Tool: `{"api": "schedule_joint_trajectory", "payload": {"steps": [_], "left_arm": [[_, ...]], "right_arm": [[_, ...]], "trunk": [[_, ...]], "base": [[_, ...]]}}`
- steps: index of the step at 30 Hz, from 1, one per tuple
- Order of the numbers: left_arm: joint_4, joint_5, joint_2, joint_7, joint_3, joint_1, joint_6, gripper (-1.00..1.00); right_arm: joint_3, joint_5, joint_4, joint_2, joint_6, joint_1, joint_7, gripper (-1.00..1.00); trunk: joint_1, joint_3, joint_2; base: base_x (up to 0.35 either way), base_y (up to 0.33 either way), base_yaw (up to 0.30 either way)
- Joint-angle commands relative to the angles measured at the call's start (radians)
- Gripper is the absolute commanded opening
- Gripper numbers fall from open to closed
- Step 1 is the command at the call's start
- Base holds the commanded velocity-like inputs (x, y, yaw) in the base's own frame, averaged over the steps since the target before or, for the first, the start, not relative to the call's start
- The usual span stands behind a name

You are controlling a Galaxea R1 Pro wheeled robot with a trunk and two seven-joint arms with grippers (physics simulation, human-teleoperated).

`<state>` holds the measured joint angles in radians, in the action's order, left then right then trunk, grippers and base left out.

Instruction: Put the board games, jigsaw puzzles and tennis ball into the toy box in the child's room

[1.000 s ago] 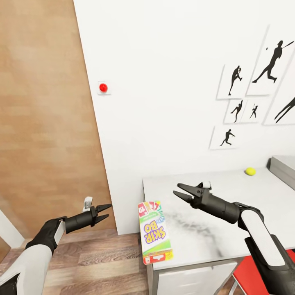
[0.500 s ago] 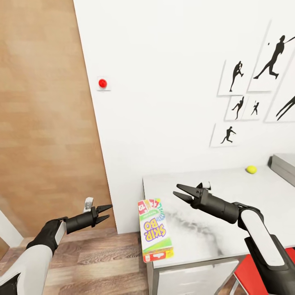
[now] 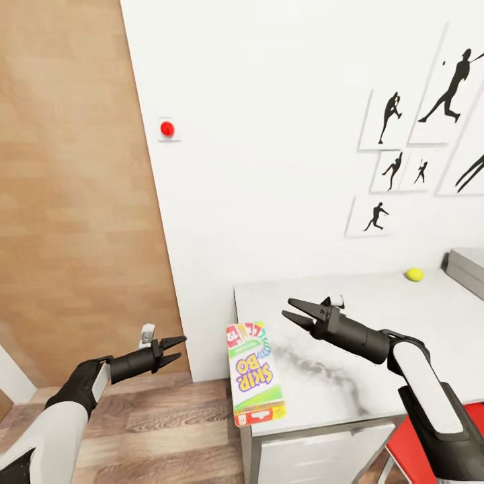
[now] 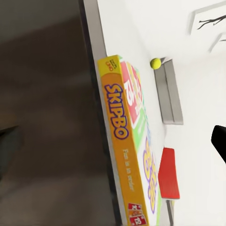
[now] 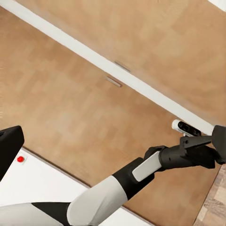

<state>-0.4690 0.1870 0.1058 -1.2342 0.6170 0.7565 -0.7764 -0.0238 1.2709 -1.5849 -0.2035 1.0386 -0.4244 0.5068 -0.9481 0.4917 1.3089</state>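
While the red seat of a chair [image 3: 430, 447] shows at the near right corner of the head view, the long desk with a pale grey mottled top [image 3: 376, 376] fills the lower right, above wood plank floor [image 3: 161, 430]. At the desk's near left corner lies a thin flat green-edged game box with a white colourful cover [image 3: 254, 373], printed "SKIP-BO" in purple on yellow (its near end overhangs the desk edge). From the left wrist camera its orange side panel [image 4: 123, 155] reads "SKIPBO" with smaller print below, "Fun is in order".

The black left gripper [image 3: 176, 349] hangs over the floor, left of the box and apart from it, its fingers spread a little and empty. The black right gripper [image 3: 293, 313] hovers above the desk, just beyond and right of the box, not touching it, jaws clearly parted with nothing between them.

Farther back on the desk sits a small yellow-green tennis ball [image 3: 414, 274], well apart from both grippers, near the corner of a light grey bin [image 3: 468, 265] at the right edge. Behind stand a white wall with a red round button [image 3: 167, 128], black baseball-player silhouettes [image 3: 390, 117] and a wooden door [image 3: 74, 188].
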Motion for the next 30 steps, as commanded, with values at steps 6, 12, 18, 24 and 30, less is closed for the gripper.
{"api": "schedule_joint_trajectory", "payload": {"steps": [6, 12, 18, 24, 30], "left_arm": [[0.002, 0.012, -0.003, -0.006, 0.007, 0.001, -0.010, 1.00], [0.002, 0.012, -0.003, -0.007, 0.006, 0.001, -0.013, 1.00], [0.004, 0.012, -0.003, -0.014, 0.007, 0.001, -0.016, 1.00], [0.004, 0.011, -0.003, -0.018, 0.007, 0.001, -0.016, 1.00], [0.004, 0.011, -0.004, -0.019, 0.007, 0.001, -0.016, 1.00]], "right_arm": [[-0.001, 0.032, 0.011, 0.003, 0.000, -0.172, -0.046, 1.00], [-0.025, 0.109, 0.062, 0.009, 0.000, -0.300, -0.196, 1.00], [-0.055, 0.285, 0.136, 0.024, 0.000, -0.370, -0.397, 1.00], [-0.066, 0.399, 0.149, 0.030, 0.000, -0.386, -0.552, 1.00], [-0.069, 0.429, 0.152, 0.031, 0.000, -0.388, -0.595, 1.00]], "trunk": [[-0.023, 0.020, 0.043], [-0.046, 0.039, 0.085], [-0.050, 0.042, 0.092], [-0.050, 0.042, 0.092], [-0.050, 0.042, 0.092]], "base": [[0.000, 0.000, 0.000], [0.000, 0.000, 0.000], [0.000, 0.000, 0.000], [0.000, 0.000, 0.000], [0.000, 0.000, 0.000]]}}
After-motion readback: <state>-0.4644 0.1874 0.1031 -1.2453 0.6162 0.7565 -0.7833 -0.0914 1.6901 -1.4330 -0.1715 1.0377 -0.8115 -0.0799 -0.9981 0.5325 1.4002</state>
